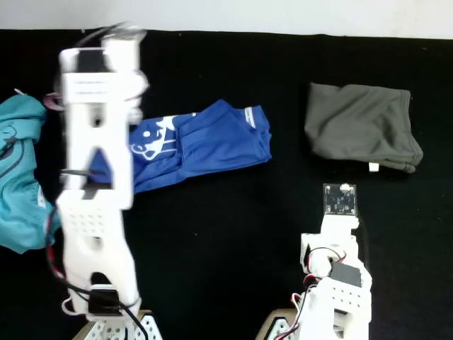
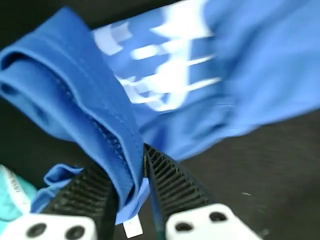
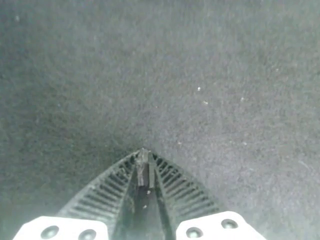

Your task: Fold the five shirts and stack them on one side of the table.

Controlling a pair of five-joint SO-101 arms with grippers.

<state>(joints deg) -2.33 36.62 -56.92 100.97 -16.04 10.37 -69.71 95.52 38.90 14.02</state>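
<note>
My left end effector [image 2: 143, 152] pinches the hem of the blue shirt [image 2: 240, 65], which spreads ahead of it. My right end effector [image 3: 144, 159] is pressed together above the black counter [image 3: 210, 70], with the folded gray shirt [image 1: 361, 127] beyond it.

blue shirt [image 1: 212, 145] with white print, grey shirt [image 1: 361, 127], teal shirt [image 1: 21, 177], black table [image 1: 226, 248]

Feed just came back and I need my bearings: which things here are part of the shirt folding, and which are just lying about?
Part of the job:
blue shirt, pinched at its hem by the left claw
teal shirt, crumpled at the left edge
grey shirt, folded, far right

Not in play:
right claw, shut over the black table
</note>
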